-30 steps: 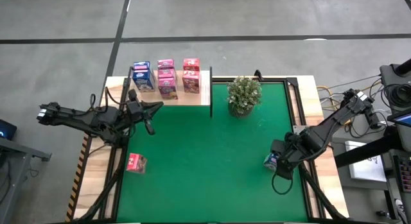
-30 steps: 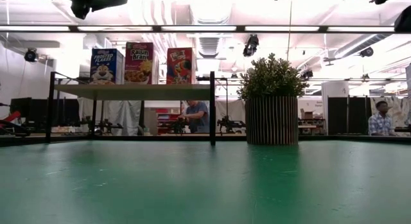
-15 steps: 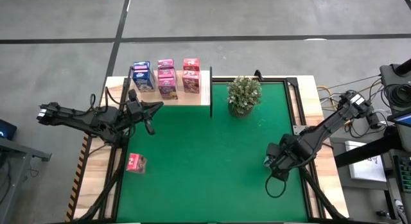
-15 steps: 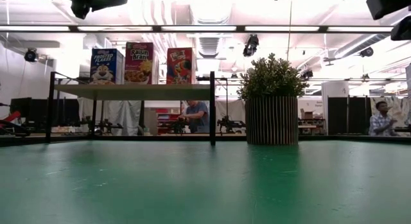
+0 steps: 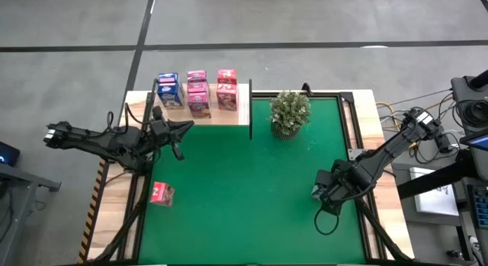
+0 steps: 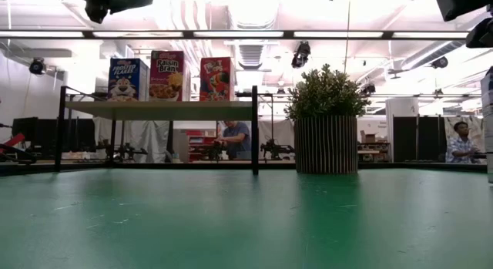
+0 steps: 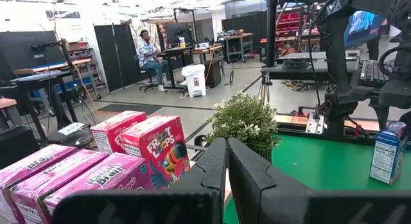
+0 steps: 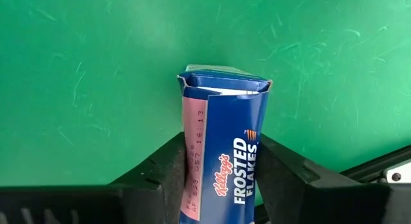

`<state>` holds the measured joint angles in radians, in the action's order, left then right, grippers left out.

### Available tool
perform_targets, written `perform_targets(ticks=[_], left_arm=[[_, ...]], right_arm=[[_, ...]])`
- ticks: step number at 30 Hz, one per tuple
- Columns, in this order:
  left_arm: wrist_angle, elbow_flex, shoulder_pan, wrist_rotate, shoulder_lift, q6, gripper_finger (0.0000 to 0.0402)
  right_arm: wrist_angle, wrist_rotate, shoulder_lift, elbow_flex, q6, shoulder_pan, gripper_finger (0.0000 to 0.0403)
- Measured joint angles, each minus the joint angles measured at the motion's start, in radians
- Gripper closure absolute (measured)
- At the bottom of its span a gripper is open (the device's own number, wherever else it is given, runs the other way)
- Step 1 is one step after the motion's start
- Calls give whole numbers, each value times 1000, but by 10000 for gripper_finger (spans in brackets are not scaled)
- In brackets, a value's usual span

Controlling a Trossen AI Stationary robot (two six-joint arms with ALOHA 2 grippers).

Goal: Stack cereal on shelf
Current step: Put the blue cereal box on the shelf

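A blue cereal box (image 8: 225, 140) stands upright on the green mat near the table's right edge (image 7: 388, 152). My right gripper (image 5: 324, 191) points down over it, a finger on either side. The shelf (image 5: 229, 115), a pale wood board at the far left, carries several cereal boxes: a blue one (image 5: 168, 89) and pink ones (image 5: 197, 91) (image 5: 226, 88). A further pink box (image 5: 161, 193) lies on the green mat near its left edge. My left gripper (image 5: 187, 127) hangs shut just in front of the shelf, touching nothing (image 7: 226, 179). My right gripper pinches the blue box between its two fingers, one finger (image 8: 168, 176) at the pink side panel (image 8: 192, 179) and the other (image 8: 286, 176) at the opposite side. The fingers come from above, pointing down. The box stands upright with its bottom on the mat.
A potted green plant (image 5: 290, 112) stands at the far middle of the mat, right of the shelf's black upright (image 5: 250, 110). The green mat (image 5: 244, 190) lies bare between the two arms. People sit and stand in the room beyond the table.
My right gripper has sunk and shifted a little toward the table's left edge, so that it now covers the blue box in the high view. In the low view it reaches lower into the picture's top right corner.
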<state>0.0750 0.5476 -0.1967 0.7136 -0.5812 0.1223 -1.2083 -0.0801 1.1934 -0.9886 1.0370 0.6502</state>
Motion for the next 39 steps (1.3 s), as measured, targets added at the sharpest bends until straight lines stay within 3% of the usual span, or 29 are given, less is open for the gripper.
perform_targets(ticks=[3,8,16,23,30,34,39], left_arm=[[0,0,0,-11,0,0,402],[35,0,0,-151,-26,-35,402],[225,1,-1,-281,-220,-37,402],[230,56,-1,-290,-356,-33,402],[203,108,-2,-299,-426,-33,401],[185,128,-2,-347,-450,-49,378],[188,132,-2,-392,-487,-78,310]], right_arm=[[14,-20,0,0,-10,0,264],[66,-96,-1,-14,-85,-15,278],[291,-239,-2,-74,-364,-166,282],[547,-235,5,-77,-710,-327,282],[680,-234,54,-92,-947,-451,282],[697,-228,111,-116,-1037,-498,282],[694,-198,205,-193,-1123,-520,282]])
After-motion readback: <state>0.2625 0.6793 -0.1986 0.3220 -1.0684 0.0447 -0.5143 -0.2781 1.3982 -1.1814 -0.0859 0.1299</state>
